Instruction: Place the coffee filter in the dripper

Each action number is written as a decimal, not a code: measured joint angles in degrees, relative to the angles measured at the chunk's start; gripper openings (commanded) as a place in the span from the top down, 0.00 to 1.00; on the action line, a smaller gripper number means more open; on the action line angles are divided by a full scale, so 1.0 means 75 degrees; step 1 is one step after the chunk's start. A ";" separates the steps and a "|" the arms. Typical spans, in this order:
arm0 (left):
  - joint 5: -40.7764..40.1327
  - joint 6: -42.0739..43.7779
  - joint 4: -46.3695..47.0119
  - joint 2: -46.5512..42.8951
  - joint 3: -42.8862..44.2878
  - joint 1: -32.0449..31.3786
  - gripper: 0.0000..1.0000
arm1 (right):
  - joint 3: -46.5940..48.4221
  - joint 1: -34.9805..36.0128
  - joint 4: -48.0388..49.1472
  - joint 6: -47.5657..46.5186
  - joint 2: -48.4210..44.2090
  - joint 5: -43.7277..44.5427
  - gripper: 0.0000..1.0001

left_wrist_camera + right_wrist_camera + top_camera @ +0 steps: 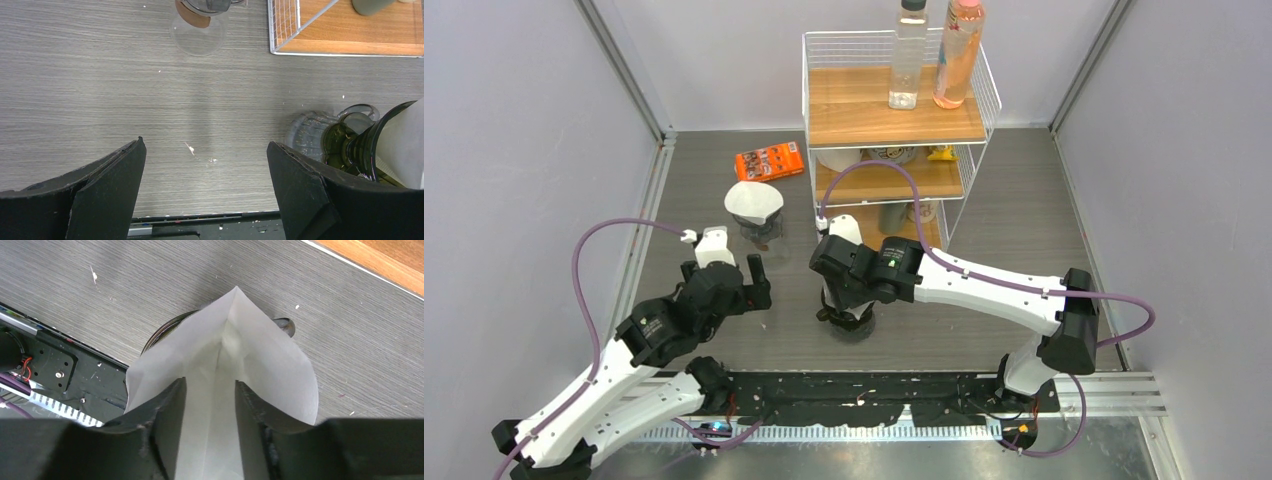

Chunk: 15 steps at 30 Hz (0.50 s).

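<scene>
right gripper (pixel 210 385): fingers part-way apart, gripping nothing | coffee filter (pixel 235 335): directly beneath fingertips, standing in dripper (pixel 159 336), crease running ahead from the gap | left gripper (pixel 205 143): spread wide, empty, dripper off to its right | nearer arm: right

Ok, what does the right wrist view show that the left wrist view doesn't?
Only right wrist: the right gripper, jaws apart, straddling the centre crease of the filter from above. Only left wrist: the open left gripper over bare table, a glass carafe and a corner of the wire shelf. Both: the white filter sitting in the dark glass dripper.
</scene>
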 measured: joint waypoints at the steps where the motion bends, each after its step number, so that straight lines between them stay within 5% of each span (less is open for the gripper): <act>1: 0.0000 0.0000 -0.0003 -0.0035 -0.0017 0.0000 0.00 | 0.0000 0.0000 0.0000 -0.0003 0.0000 0.0000 0.60; 15: 0.0000 0.0000 -0.0003 -0.0099 -0.0105 0.0000 0.00 | 0.0023 -0.0006 -0.0003 0.0006 0.0379 0.0122 0.67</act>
